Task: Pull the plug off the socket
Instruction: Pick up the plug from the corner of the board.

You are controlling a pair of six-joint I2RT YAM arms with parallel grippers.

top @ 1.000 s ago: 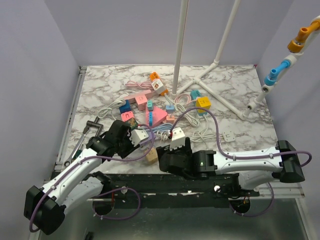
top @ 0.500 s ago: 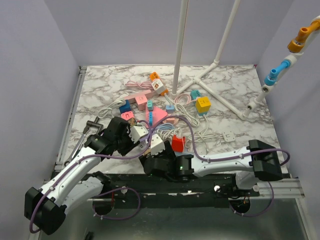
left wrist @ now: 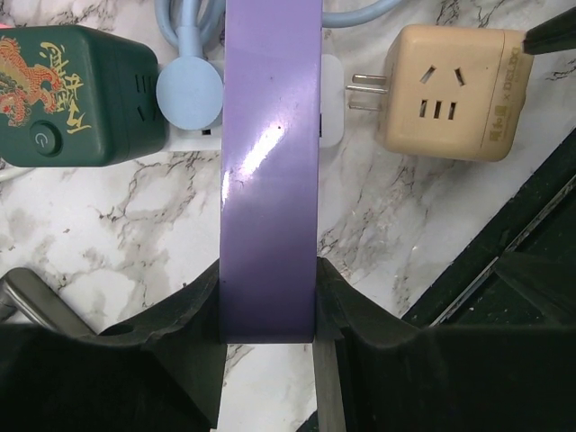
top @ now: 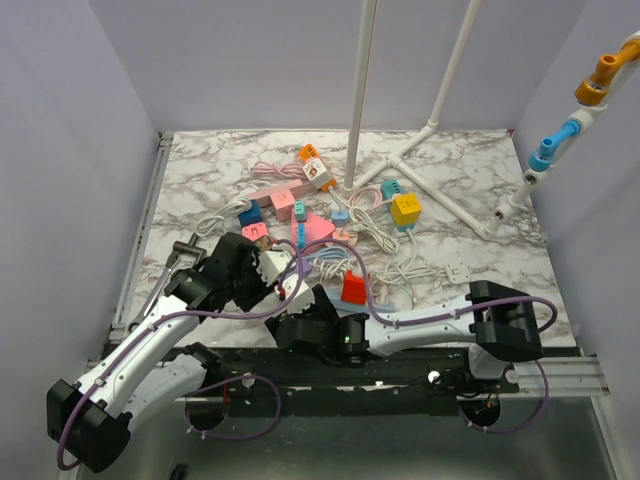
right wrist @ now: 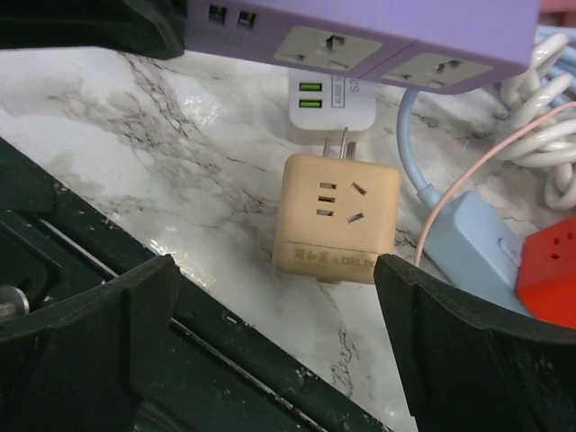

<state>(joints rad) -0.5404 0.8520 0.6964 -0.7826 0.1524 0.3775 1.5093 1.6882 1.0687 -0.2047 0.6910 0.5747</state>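
My left gripper [left wrist: 268,301] is shut on a purple power strip [left wrist: 270,171], which sticks out forward from between its fingers; in the top view it [top: 274,268] sits near the table's front left. A beige cube plug [right wrist: 337,216] lies on the marble with its prongs bare. They point at a white USB charger block [right wrist: 328,103], and I cannot tell whether the tips are inside it. My right gripper [right wrist: 274,270] is open just in front of the cube, one finger to each side, touching nothing. The strip's sockets [right wrist: 360,40] hang above the cube.
A dark green cube [left wrist: 81,94] and a round light-blue plug [left wrist: 189,90] lie left of the strip. A red cube [top: 355,288], a light-blue adapter [right wrist: 472,234] and coiled cables crowd the right. The black table frame [right wrist: 225,342] runs just under my right fingers.
My right arm has swung left and toward the near edge, from the red cube to the beige cube, leaving the red cube on the table. The left gripper has kept hold of the strip.
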